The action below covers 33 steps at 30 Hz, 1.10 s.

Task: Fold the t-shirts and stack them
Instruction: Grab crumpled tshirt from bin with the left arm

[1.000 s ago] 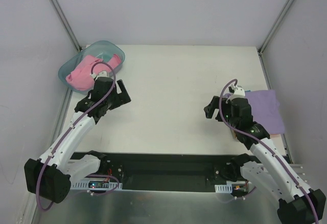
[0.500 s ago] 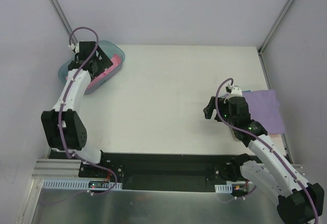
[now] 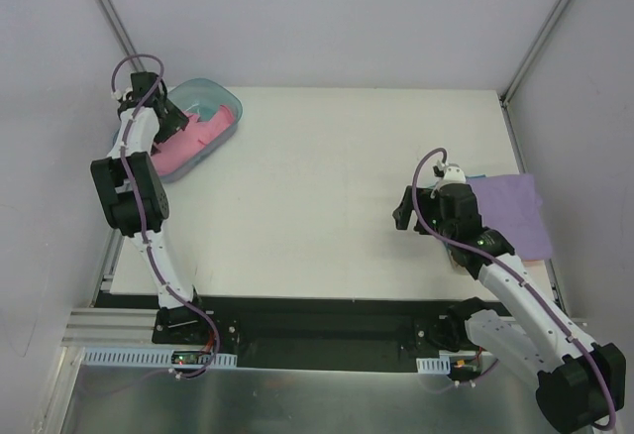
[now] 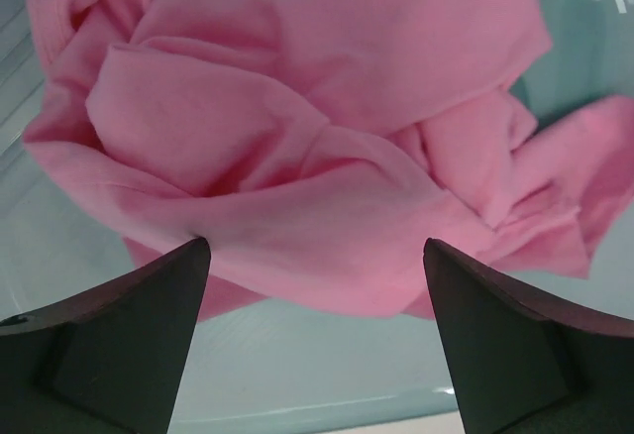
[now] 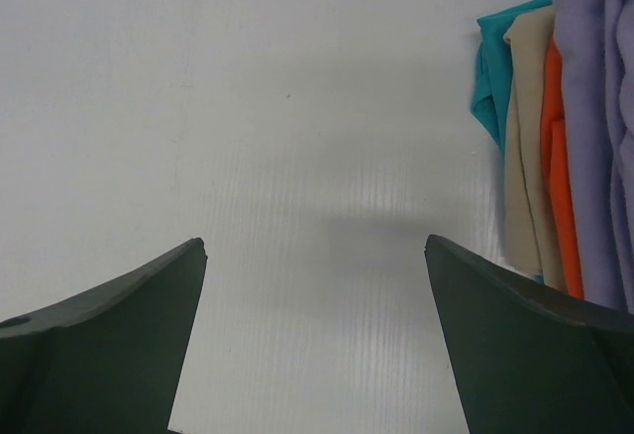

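Left end effector [image 4: 315, 243], jaws spread and empty, has swung into the tub [image 3: 212, 91] above the crumpled pink t-shirt [image 4: 327, 107]; a grasp looks imminent.

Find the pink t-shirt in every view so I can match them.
Top external: far left, pink t-shirt crumpled in the teal tub.
Left wrist: pink t-shirt fills the centre, teal tub beneath.
Right wrist: not in it.
Shared landmark: the teal tub.

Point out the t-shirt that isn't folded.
The pink t-shirt, crumpled in the teal tub; the others lie folded in the stack topped by the lavender t-shirt.
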Motion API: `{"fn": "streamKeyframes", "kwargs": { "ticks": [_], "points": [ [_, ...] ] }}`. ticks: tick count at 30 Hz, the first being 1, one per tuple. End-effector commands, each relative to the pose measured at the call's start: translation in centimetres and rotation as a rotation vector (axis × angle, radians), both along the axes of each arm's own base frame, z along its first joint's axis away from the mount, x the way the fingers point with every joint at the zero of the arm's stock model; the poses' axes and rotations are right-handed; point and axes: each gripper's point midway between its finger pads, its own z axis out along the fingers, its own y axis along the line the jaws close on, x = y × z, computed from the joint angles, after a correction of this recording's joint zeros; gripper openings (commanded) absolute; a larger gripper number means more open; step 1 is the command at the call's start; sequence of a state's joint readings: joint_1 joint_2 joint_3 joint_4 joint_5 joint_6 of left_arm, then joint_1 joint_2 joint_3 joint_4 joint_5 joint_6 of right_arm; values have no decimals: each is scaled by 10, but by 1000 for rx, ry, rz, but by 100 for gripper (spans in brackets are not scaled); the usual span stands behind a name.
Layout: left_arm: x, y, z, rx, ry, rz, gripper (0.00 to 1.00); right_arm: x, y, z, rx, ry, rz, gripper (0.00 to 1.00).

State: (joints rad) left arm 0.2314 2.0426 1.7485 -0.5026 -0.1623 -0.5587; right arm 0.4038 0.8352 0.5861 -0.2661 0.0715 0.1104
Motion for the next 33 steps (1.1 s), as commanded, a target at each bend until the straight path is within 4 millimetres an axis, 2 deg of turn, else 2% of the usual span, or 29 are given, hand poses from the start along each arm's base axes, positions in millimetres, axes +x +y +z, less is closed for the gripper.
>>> {"fn": "streamKeyframes", "kwargs": {
  "ticks": [1, 3, 5, 6, 8, 9, 11, 12, 14, 15, 16, 17, 19, 21, 22, 23, 25, 26, 27, 28, 29, 31, 32, 33],
  "points": [
    [-5, 11, -18, -1, 76, 13, 87, 12, 2, 26, 3, -65, -1, 97],
    [-8, 9, -36, -26, 122, 15, 74, 12, 2, 26, 3, -65, 0, 97],
    [-5, 5, -35, -53, 130, 0, 57, 12, 2, 25, 4, -60, -4, 97],
    [-3, 2, -36, -70, 131, -8, 28, 12, 2, 26, 7, -62, -4, 97],
    [3, 0, -19, -82, 95, -8, 0, 10, 1, 25, 3, -52, -2, 96],
    [4, -5, 0, -109, 52, -6, 0, 9, 2, 26, 10, -56, 0, 97],
    [3, -15, 23, -138, -1, -18, 0, 8, 2, 28, 21, -70, -1, 97],
    [6, -20, 55, -134, -78, -29, 0, 7, 2, 31, 29, -83, -1, 97],
    [2, -34, 72, -137, -120, -61, 0, 6, 2, 34, 36, -93, 0, 97],
    [-2, -53, 95, -148, -165, -111, 0, 5, 3, 37, 41, -105, 7, 97],
    [-5, -64, 105, -160, -191, -136, 0, 4, 3, 38, 45, -109, 7, 97],
    [-12, -75, 127, -146, -240, -161, 0, 2, 2, 42, 51, -126, 8, 96],
    [-17, -100, 148, -124, -278, -217, 0, 0, 1, 42, 57, -134, 5, 97],
    [-28, -119, 194, -96, -378, -272, 0, -2, -1, 45, 58, -145, 5, 97],
    [-32, -141, 211, -74, -417, -317, 0, -3, -1, 46, 59, -147, 8, 97],
    [-45, -140, 242, -38, -485, -327, 0, -5, -1, 45, 61, -148, 9, 97],
    [-61, -183, 285, -25, -595, -446, 0, -5, 0, 46, 72, -154, 11, 97],
    [-79, -195, 315, -25, -674, -494, 0, -6, 0, 46, 76, -156, 10, 97],
    [-91, -208, 333, -38, -726, -551, 0, -6, 0, 46, 78, -158, 9, 96],
    [-104, -229, 348, -57, -774, -629, 0, -6, 1, 47, 82, -162, 10, 97],
    [-127, -244, 373, -84, -853, -712, 0, -7, 1, 48, 85, -166, 16, 96],
    [-152, -267, 391, -121, -920, -826, 0, -6, 2, 49, 94, -172, 16, 97],
    [-174, -282, 409, -144, -986, -902, 0, -6, 3, 51, 100, -179, 18, 97],
    [-189, -298, 413, -184, -1008, -986, 0, -6, 3, 52, 102, -185, 17, 97]
  ]
}}
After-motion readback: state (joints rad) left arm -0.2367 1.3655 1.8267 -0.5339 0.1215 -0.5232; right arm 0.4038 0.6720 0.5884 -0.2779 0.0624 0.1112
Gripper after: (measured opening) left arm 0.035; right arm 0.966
